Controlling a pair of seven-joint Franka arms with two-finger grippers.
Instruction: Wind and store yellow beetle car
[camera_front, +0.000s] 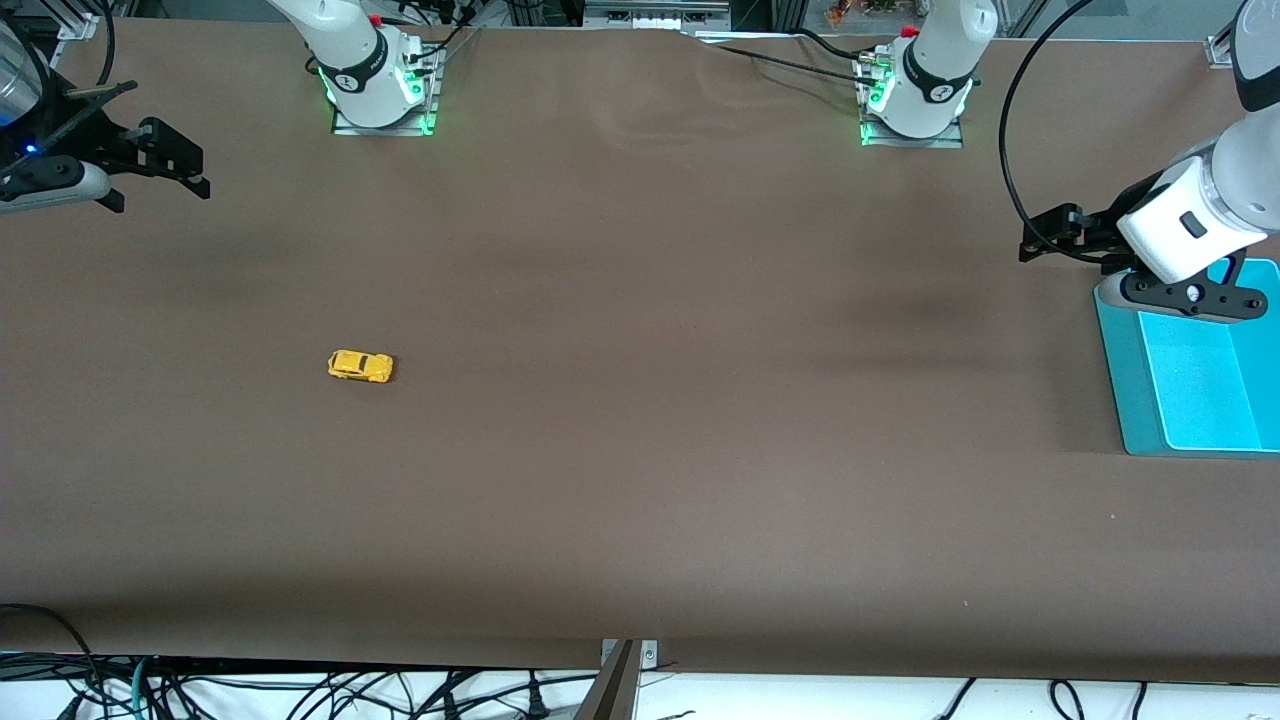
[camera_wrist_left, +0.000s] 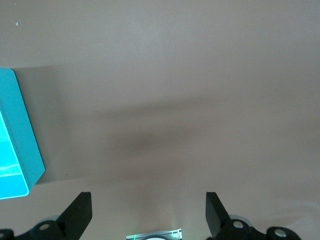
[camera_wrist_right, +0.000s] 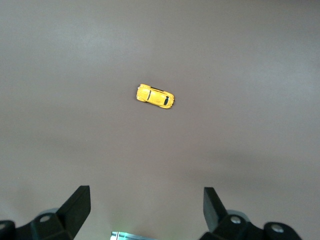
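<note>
Both claws hang spread and empty, the right gripper (camera_front: 185, 165) and left gripper (camera_front: 1045, 240) high at their table ends, so the tiny bright yellow beetle car (camera_front: 360, 366) sits untouched on the brown table (camera_front: 640, 450), unwound, well apart from the turquoise plastic bin (camera_front: 1190, 390).

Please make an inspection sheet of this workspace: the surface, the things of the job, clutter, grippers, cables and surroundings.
Surface: brown table, bare apart from the items below.
Job's things: yellow beetle car on its wheels, toward the right arm's end; untouched.
Clutter: teal bin at the left arm's end; what shows of its inside looks empty.
Grippers: right gripper open, up in the air at the right arm's end; left gripper open, beside the bin.
Cables: black cable loops by the left arm; more hang below the table's edge nearest the front camera.
Surroundings: two more white robot arms at the table's far edge, metal framing and gear beyond.
</note>
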